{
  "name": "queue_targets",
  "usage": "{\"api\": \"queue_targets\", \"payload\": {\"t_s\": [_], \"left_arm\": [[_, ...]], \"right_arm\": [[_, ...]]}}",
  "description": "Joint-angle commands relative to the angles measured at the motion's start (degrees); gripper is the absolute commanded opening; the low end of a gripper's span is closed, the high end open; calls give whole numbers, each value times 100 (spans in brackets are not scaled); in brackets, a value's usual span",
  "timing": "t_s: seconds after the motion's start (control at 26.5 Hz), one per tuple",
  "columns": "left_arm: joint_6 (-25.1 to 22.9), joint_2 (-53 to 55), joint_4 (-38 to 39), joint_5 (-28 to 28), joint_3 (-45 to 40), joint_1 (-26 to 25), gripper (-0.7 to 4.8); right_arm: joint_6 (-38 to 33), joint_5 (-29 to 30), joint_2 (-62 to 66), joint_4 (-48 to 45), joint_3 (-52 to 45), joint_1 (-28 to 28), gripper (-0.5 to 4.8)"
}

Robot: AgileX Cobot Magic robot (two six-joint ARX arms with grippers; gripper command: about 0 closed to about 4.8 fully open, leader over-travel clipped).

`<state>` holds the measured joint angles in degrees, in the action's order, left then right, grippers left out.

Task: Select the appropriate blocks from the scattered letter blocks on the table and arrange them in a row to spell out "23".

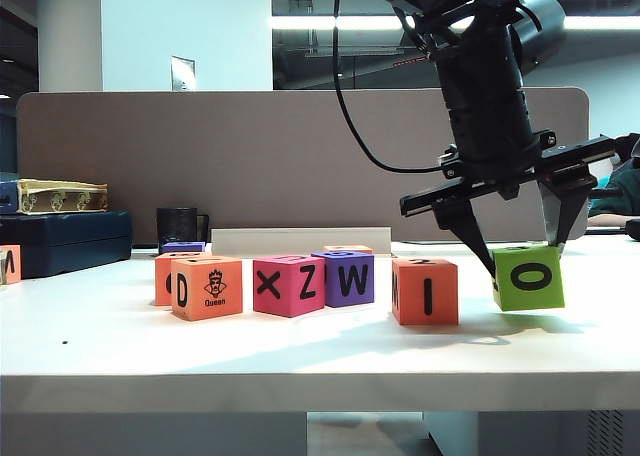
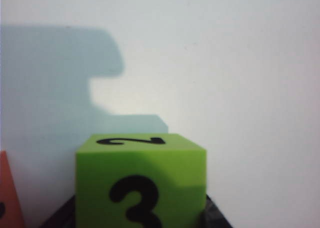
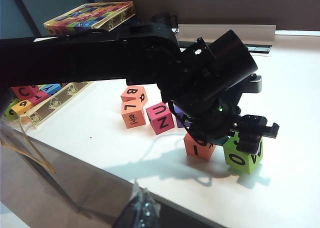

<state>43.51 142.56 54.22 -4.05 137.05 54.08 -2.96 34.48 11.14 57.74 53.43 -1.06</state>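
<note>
White table — left fingers astride lime block, gripping it; orange block beside — right fingers unclear.

O block right of I block | I on table, O held tilted just above it

The exterior view sits low at the surface's front edge and looks level across it toward a grey partition. The left wrist view is pressed close to the lime green block, facing out over bare white surface. The right wrist view looks down from high and well back, sharing that block with both others.
</note>
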Motion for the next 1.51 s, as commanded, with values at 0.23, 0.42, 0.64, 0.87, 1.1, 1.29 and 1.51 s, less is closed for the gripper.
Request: {"api": "queue_targets", "payload": {"t_s": [0.23,0.42,0.64,0.87,1.1,1.29,1.51], "left_arm": [[-149,-11,-11,-24,7,-9,319],[-173,-13,-35,-24,7,-9,319],[-444,-92,42,-20,11,-85,320],[-922,-354,76,-7,11,-234,322],[-2002,-605,-37,199,11,-297,306],[-3375,-619,33,476,4,-177,214],[-4489,-621,33,662,4,-87,47]], "right_arm": [[20,-2,15,-92,17,0,-1],[20,-2,15,-92,17,0,-1],[20,-2,15,-96,17,0,-1],[20,-2,15,-96,17,0,-1],[22,-4,15,-101,17,0,-1],[20,-4,15,-101,17,2,-1],[20,-2,15,-98,17,0,-1]]}}
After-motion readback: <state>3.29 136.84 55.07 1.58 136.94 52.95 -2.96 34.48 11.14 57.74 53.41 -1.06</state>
